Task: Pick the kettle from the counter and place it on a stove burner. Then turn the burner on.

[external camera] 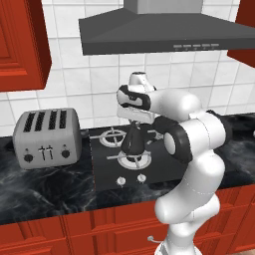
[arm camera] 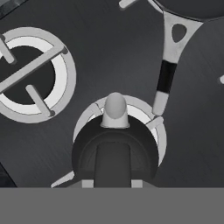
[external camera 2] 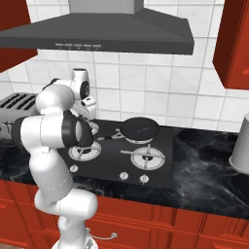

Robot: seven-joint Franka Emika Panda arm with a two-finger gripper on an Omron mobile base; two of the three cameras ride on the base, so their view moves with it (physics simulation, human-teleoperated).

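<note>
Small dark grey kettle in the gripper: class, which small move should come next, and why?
Probably lower the gripper: the small dark grey kettle appears still held just above the front-left silver ring burner of the flat black stove, so setting it down comes before the knob.

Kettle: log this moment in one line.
kettle: over front-left burner | gripper: shut on handle | knobs: untouched

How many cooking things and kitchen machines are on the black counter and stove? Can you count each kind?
Kettle: 1, held just above a front stove burner
Pan: 1, on a back burner
Toaster: 1, on the counter
Grey container: 1, on the counter at the right
Total: 4
</note>
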